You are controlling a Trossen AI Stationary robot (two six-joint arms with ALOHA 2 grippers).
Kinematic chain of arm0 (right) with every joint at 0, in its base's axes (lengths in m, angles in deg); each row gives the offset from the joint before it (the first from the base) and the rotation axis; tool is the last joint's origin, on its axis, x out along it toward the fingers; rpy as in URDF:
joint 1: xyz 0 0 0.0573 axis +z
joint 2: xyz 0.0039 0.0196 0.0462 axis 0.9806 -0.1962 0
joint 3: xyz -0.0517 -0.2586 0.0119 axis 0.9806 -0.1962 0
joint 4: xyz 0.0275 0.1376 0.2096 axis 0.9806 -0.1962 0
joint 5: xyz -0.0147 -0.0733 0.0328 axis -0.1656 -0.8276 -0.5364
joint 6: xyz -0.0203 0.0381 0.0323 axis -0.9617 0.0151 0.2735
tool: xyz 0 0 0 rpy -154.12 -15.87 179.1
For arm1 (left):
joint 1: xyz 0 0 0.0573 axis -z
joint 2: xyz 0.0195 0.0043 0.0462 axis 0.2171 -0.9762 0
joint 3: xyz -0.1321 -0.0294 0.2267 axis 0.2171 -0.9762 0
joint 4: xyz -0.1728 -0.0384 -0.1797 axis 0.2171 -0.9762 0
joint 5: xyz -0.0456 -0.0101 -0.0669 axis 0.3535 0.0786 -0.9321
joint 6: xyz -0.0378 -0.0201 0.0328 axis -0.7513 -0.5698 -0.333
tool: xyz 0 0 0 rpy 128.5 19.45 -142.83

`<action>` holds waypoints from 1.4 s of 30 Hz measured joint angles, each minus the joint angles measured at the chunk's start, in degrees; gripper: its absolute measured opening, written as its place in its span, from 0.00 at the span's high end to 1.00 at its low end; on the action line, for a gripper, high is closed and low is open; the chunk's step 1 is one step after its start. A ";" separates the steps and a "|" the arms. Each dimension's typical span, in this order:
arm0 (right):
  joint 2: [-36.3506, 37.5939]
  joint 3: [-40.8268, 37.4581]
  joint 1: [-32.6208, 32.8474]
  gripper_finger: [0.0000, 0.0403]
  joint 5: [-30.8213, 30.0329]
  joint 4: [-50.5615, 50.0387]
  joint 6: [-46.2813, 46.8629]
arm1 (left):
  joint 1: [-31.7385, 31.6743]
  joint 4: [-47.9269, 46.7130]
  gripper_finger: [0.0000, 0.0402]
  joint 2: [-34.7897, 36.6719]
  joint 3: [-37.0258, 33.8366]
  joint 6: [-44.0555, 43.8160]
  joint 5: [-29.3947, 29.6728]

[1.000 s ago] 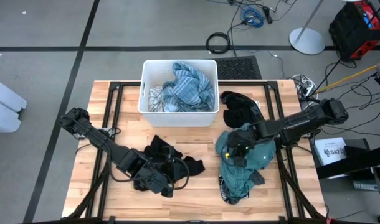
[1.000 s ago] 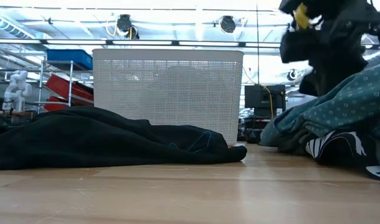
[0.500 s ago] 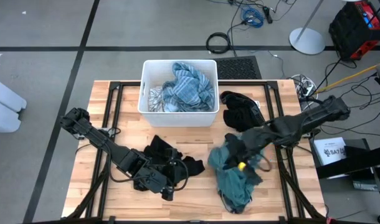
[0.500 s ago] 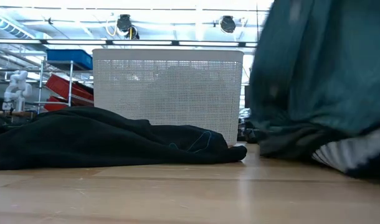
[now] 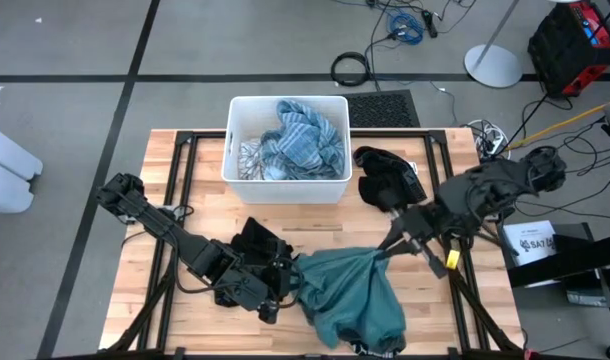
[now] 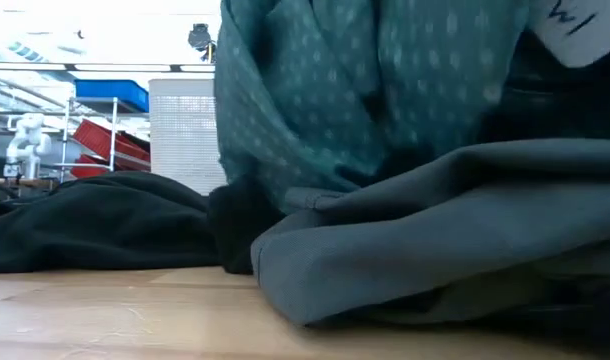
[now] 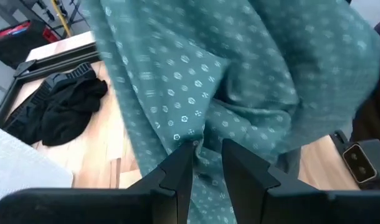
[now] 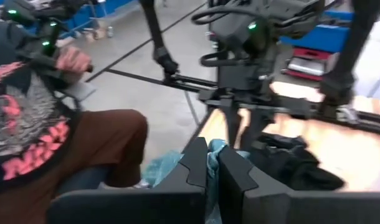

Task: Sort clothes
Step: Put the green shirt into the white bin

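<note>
Your right gripper pinched the teal garment, which trailed away toward the half-spread left gripper.

Clothes on table and in bin, mid-sort.
Teal green dotted garment spread wide across table front, one corner pulled up taut toward right side; fills low view as draped folds over a grey-green heap. Black garment crumpled just left of it, touching. Second black piece bunched near back right, apart from teal. Blue striped and white-grey patterned pieces piled inside bin.
</note>
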 joint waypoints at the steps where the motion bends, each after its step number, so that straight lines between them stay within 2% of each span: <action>1: 0.00 0.40 -0.31 0.99 -0.11 -0.33 -0.17 | 0.00 0.28 0.76 -0.21 0.00 0.01 -0.61; 6: -0.16 0.67 -1.33 0.99 -0.05 -1.78 -0.62 | 0.00 3.46 0.76 -1.72 0.00 2.61 -5.00; 10: -1.09 0.66 -2.14 1.00 -0.12 -6.35 0.05 | 0.00 3.67 0.76 -3.47 0.00 2.61 -5.62; 21: -3.15 0.70 -3.31 0.99 -0.23 -27.34 11.91 | -1.90 5.77 0.76 -9.00 0.00 2.19 -5.75; 24: -3.17 0.70 -3.49 0.98 -4.48 -28.50 13.87 | -3.10 10.07 0.76 -10.32 0.00 4.99 -8.02; 29: -3.13 0.70 -4.78 0.98 -14.89 -29.97 18.31 | -5.42 14.63 0.76 -13.19 0.00 10.51 -8.34; 31: -3.13 0.70 -5.71 0.96 -17.16 -31.55 20.36 | -6.33 16.66 0.76 -14.49 0.00 13.12 -8.31; 35: -3.23 0.68 -7.38 0.89 -17.76 -36.72 21.56 | -7.64 20.39 0.76 -16.15 0.00 17.39 -8.30; 42: -3.26 0.66 -8.87 0.67 -17.92 -37.85 22.55 | -10.07 21.40 0.76 -16.81 0.00 21.33 -8.16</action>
